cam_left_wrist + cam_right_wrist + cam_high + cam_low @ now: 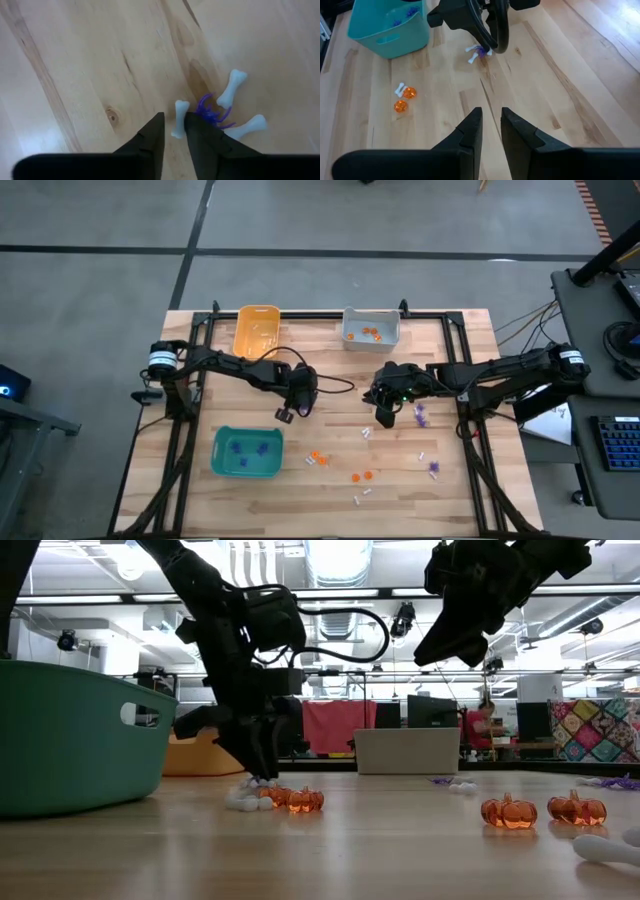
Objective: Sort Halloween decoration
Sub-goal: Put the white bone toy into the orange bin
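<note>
Tiny purple spiders (pixel 421 416), orange pumpkins (pixel 361 476) and white bones (pixel 366 433) lie scattered from the tabletop's centre toward five o'clock.

Matt wood table (pixel 440 480), glossy translucent orange pumpkins (pixel 508 812)

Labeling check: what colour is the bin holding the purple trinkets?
Teal bin; clearest in the high view, purple trinkets inside.

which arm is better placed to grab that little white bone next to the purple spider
Left. The left gripper is down at the table with a small white plastic bone between its fingertips, beside the purple spiky spider. The right gripper hangs higher over bare wood, farther off.
</note>
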You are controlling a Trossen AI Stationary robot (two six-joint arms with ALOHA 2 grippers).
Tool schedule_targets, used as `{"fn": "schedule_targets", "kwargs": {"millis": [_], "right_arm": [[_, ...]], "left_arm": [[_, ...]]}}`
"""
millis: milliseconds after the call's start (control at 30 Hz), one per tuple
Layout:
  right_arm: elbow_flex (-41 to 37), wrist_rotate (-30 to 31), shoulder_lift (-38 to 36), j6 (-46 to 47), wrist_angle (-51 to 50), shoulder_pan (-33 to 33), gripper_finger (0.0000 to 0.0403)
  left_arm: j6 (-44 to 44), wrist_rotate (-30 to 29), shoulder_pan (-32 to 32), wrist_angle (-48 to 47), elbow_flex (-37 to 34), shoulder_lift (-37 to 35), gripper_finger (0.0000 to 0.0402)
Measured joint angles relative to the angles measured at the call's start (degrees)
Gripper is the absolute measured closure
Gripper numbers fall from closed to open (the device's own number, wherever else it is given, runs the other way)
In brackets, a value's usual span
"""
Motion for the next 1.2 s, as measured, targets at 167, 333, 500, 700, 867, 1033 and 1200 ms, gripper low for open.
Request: {"fn": "schedule_targets", "kwargs": {"millis": [167, 333, 500, 700, 867, 1033, 1200], "right_arm": [[0.0, 0.0, 0.0, -0.09, 0.01, 0.0, 0.0344], [0.0, 0.0, 0.0, -0.11, 0.13, 0.0, 0.0344], [0.0, 0.0, 0.0, -0.16, 0.2, 0.0, 0.0344], [-0.02, 0.0, 0.0, -0.33, 0.59, 0.0, 0.0344], [-0.02, 0.0, 0.0, -0.34, 0.59, 0.0, 0.0344], [-0.02, 0.0, 0.0, -0.35, 0.59, 0.0, 0.0344], [-0.02, 0.0, 0.0, -0.35, 0.57, 0.0, 0.0344]], "left_arm": [[-0.31, -0.24, 0.0, -0.03, -0.04, 0.0, 0.0385], [-2.01, -0.36, 0.0, -0.03, -0.07, -0.13, 0.0394], [-5.97, -1.19, 0.07, -0.86, 0.88, -0.17, 0.0391], [-5.86, -1.44, 0.07, -2.79, 2.83, -0.17, 0.039], [-5.53, -1.72, 0.15, -2.55, 2.97, -0.17, 0.039], [-5.53, -1.81, 0.69, -2.56, 2.97, -0.17, 0.039], [-5.31, -1.9, 1.2, -2.55, 2.97, -0.19, 0.04]]}}
